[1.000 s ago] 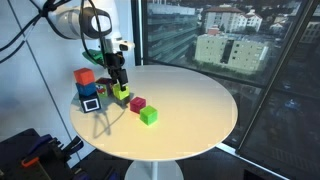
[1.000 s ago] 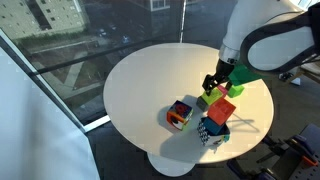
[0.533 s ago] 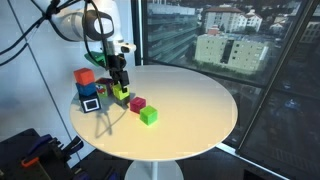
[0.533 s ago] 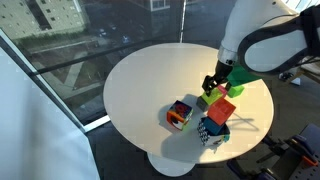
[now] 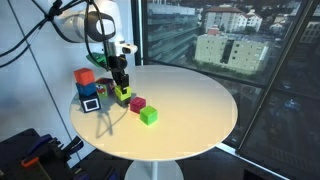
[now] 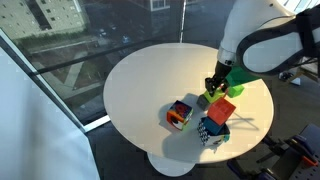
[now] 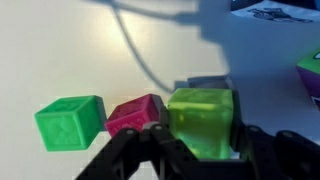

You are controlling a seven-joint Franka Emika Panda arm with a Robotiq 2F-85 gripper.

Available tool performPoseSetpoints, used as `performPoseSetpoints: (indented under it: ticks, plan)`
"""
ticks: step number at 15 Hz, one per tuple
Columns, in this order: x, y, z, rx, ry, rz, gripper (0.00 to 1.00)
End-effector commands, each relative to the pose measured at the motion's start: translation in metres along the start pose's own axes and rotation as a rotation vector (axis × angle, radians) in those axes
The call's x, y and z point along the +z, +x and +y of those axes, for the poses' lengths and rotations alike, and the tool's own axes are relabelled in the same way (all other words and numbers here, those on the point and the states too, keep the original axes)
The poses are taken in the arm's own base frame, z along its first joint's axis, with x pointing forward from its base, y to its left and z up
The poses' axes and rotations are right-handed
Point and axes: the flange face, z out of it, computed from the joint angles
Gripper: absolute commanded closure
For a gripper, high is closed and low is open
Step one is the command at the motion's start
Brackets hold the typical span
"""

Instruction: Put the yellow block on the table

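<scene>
The yellow block (image 7: 200, 122), a small yellow-lime cube, sits between my gripper's (image 7: 198, 150) black fingers, which press on both its sides. In both exterior views my gripper (image 5: 121, 91) (image 6: 213, 90) reaches down near the edge of the round cream table (image 5: 190, 100) (image 6: 150, 80), shut on the yellow block (image 5: 122, 98) (image 6: 205, 99). The block is on or just above a dark grey block; I cannot tell whether it touches. A magenta cube (image 7: 135, 112) and a brighter green cube (image 7: 70, 120) lie just beside it.
A stack of coloured blocks with a red one on top (image 5: 84, 77) (image 6: 222, 110) stands close beside the gripper by the table's edge. A multicoloured cube (image 6: 179, 114) lies nearby. The magenta cube (image 5: 137, 104) and green cube (image 5: 148, 116) lie toward the table's middle.
The arm has stayed in place over the yellow block. The fingers look drawn in on the block's sides.
</scene>
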Motion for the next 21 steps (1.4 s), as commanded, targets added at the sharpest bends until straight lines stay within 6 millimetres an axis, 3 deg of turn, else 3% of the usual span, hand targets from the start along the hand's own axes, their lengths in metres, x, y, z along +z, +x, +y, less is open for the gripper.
performPoseSetpoints:
  ticks: [1,8,21]
  plan:
    - [-0.010,0.008,0.010,0.016,-0.002,-0.004,0.70]
    - [-0.009,0.014,0.035,0.030,-0.025,-0.036,0.72]
    - [-0.016,-0.002,0.067,-0.089,-0.159,-0.125,0.72]
